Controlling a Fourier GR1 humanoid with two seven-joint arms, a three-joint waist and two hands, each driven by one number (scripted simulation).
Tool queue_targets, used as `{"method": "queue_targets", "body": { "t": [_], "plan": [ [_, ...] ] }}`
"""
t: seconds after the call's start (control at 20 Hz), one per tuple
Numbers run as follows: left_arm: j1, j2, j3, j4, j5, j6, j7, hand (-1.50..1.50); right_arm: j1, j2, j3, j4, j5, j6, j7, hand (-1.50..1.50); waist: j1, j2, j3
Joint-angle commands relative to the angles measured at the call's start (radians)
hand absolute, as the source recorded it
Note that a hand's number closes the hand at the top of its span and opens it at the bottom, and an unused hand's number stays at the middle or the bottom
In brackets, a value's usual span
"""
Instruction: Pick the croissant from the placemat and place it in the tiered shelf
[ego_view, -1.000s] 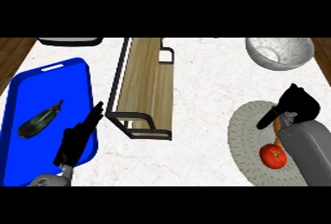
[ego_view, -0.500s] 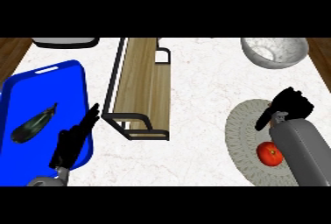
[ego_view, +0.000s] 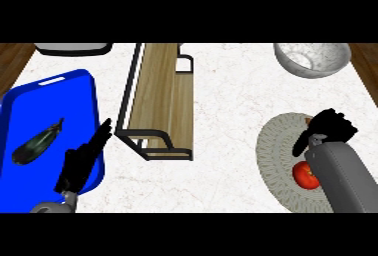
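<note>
A round grey woven placemat (ego_view: 277, 150) lies at the right of the counter. My right hand (ego_view: 330, 131) is down on its upper part with the fingers curled. The croissant is almost wholly hidden under that hand; only a tan sliver (ego_view: 308, 120) shows at the fingers' edge. The tiered shelf (ego_view: 159, 95), with wooden boards in a black wire frame, stands in the middle of the counter, well to the left of the hand. At the lower left my left hand (ego_view: 81, 162) rests open over the right edge of a blue tray.
A red tomato (ego_view: 305, 175) lies on the placemat beside my right forearm. The blue tray (ego_view: 74, 100) holds a dark eggplant (ego_view: 37, 142). A grey speckled bowl (ego_view: 311, 59) stands at the back right, and a light grey container with a dark rim (ego_view: 72, 48) at the back left.
My right hand has sunk lower onto the placemat and drawn slightly left, its fingers curling in. The left hand has hardly moved.
</note>
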Motion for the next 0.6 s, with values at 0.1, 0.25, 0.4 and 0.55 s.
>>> {"method": "queue_targets", "body": {
  "t": [0.1,0.25,0.4,0.55],
  "plan": [
    [-0.006,-0.014,0.022,0.042,-0.017,0.002,-0.006,0.0,-0.005,0.001,-0.047,-0.024,0.025,0.083,0.133,-1.5,-0.003,0.001,-0.002],
    [-0.044,-0.051,-0.013,-0.017,-0.037,0.026,0.084,0.0,-0.02,0.065,-0.041,0.121,0.091,-0.026,0.098,-1.5,0.007,0.004,-0.001],
    [0.002,-0.049,0.006,0.026,-0.039,0.001,-0.005,0.0,-0.017,0.022,-0.09,0.11,0.08,0.028,0.053,-1.5,0.004,0.003,-0.001],
    [-0.017,-0.067,0.002,0.032,-0.056,0.012,0.019,0.0,-0.022,0.059,-0.1,0.169,0.109,-0.023,0.053,-1.5,0.005,0.004,-0.001]
  ]
}}
